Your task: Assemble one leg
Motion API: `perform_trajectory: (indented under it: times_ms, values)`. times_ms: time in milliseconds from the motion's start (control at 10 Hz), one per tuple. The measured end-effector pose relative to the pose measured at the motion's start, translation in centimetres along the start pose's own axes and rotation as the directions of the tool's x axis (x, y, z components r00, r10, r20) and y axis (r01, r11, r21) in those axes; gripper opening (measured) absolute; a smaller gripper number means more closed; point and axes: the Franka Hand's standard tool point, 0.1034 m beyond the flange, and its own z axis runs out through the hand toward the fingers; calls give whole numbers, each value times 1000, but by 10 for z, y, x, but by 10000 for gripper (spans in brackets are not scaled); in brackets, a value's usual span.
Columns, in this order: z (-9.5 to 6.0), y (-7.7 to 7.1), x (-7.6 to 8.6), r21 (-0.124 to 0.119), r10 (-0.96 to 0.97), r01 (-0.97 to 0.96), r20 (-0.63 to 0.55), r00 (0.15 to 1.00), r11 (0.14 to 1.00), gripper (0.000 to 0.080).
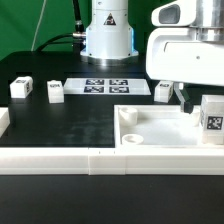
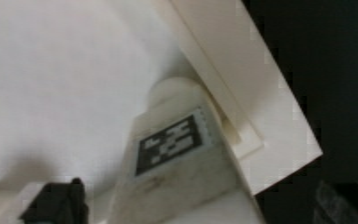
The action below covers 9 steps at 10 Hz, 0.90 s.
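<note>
One leg [image 1: 212, 116], a small white block with a black-and-white tag, stands upright in the corner of the large white panel [image 1: 150, 124] at the exterior view's right. My gripper [image 1: 204, 100] is right above it, jaws either side of it. In the wrist view the leg [image 2: 172, 140] lies between my dark fingers [image 2: 55, 200], with a gap showing on each side, so the gripper [image 2: 197, 206] looks open around it. The panel's raised rim [image 2: 247, 90] runs beside the leg. Three more legs lie on the black table: two at the exterior view's left [image 1: 20, 88] [image 1: 54, 91] and one [image 1: 163, 92] behind the panel.
The marker board [image 1: 105, 87] lies in front of the robot base [image 1: 107, 35]. A white rail [image 1: 90, 160] runs along the table's front edge, with a short white piece [image 1: 3, 124] at the exterior view's left.
</note>
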Motion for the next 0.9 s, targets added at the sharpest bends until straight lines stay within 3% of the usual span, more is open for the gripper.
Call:
perform_trajectory:
  times_ms: [300, 400, 500, 700, 900]
  values:
    - [0, 3, 3, -12, -228, 228, -7, 974, 974, 648]
    - [0, 5, 5, -12, -228, 228, -10, 974, 974, 524]
    - [0, 4, 4, -12, -226, 226, -10, 974, 974, 524]
    - [0, 5, 4, -12, -226, 226, -10, 974, 974, 289]
    - [0, 5, 5, -11, -200, 200, -10, 980, 980, 290]
